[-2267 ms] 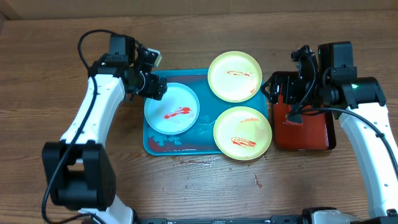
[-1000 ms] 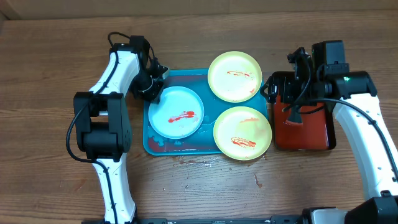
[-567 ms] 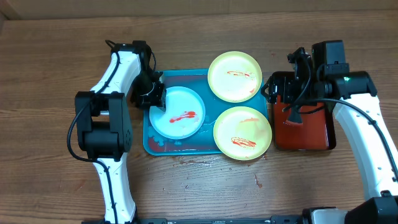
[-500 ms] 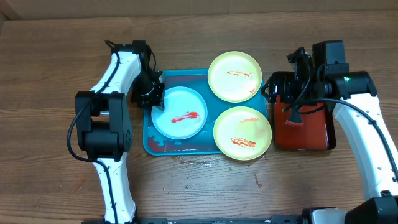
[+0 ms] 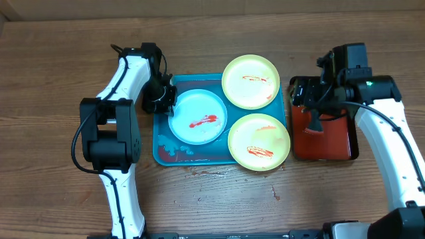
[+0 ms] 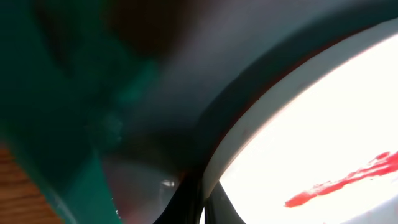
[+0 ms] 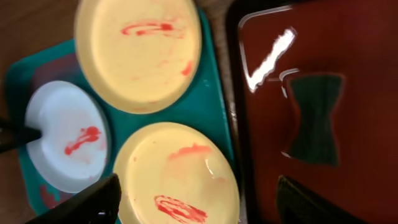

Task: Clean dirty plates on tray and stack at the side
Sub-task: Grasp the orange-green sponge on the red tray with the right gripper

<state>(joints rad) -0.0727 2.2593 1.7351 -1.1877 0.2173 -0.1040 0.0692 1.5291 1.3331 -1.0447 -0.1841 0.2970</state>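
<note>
Left jaws clamped on blue plate, arm angled down; right jaws apart

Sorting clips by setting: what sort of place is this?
Probably a robot test bench, not a real kitchen: left arm and right arm flank a wooden table, with sauce-smeared plates on a turquoise tray.

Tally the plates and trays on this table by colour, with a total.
Blue-white plate: 1
Yellow-green plates: 2
Turquoise tray: 1
Red tray: 1
Total: 5
</note>
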